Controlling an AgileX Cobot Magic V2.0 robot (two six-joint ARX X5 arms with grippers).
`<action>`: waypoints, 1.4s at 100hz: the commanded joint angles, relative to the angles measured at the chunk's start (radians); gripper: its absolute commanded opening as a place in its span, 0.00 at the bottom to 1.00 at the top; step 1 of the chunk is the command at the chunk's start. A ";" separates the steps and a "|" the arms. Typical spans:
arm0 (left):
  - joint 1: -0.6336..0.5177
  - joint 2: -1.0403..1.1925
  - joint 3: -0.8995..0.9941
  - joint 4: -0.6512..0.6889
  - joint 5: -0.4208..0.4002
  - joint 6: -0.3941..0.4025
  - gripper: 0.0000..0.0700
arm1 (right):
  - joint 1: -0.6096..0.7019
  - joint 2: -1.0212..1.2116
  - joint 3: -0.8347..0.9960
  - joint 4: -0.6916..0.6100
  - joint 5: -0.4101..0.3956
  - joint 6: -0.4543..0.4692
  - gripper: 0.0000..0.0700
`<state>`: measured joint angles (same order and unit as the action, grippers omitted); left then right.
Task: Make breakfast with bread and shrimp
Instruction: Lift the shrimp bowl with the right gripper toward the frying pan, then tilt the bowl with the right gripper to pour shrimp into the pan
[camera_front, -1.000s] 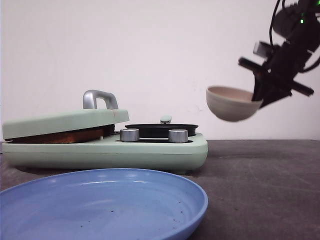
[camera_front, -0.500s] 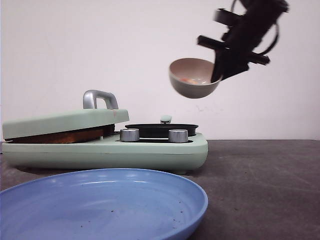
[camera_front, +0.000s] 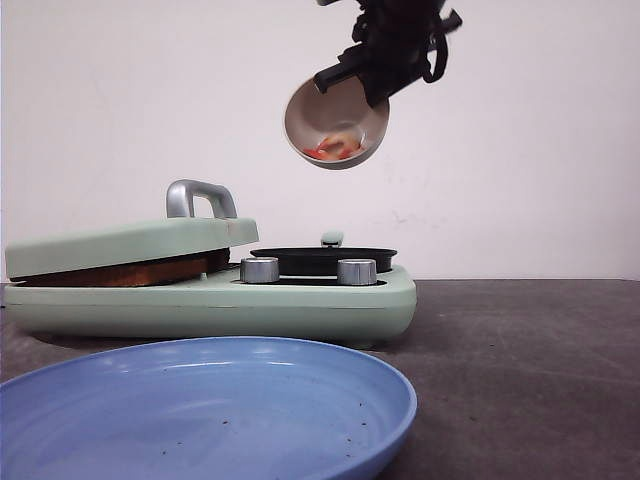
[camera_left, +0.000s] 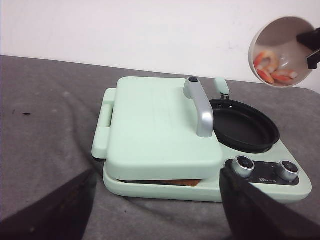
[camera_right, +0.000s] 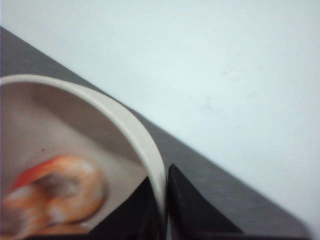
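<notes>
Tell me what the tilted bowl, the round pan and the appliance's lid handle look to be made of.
Bowl: probably glazed ceramic or stoneware; matte beige, with a thick rounded rim.
Round pan: likely non-stick coated metal; uniformly black with a dull sheen.
Lid handle: brushed or satin metal, or metal-look plastic; silver-grey with soft highlights. The pictures cannot settle which.

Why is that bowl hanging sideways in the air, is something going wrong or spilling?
Nothing has spilled. The right gripper pinches the bowl by its rim, tipped steeply above the black pan of the green breakfast maker. The shrimp sit at the bowl's low side, close to sliding out.
</notes>
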<state>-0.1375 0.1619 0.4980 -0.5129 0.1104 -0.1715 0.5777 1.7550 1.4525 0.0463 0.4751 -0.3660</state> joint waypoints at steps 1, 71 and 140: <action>0.001 0.000 0.007 0.013 0.004 -0.002 0.62 | 0.015 0.016 0.021 0.035 0.050 -0.105 0.00; 0.001 0.000 0.007 0.013 0.029 -0.002 0.62 | 0.061 0.135 0.021 0.264 0.150 -0.447 0.00; 0.001 0.000 0.007 0.013 0.074 0.002 0.62 | 0.068 0.142 0.009 0.455 0.180 -0.370 0.00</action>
<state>-0.1375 0.1619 0.4980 -0.5129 0.1810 -0.1715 0.6304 1.8786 1.4525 0.4889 0.6525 -0.8120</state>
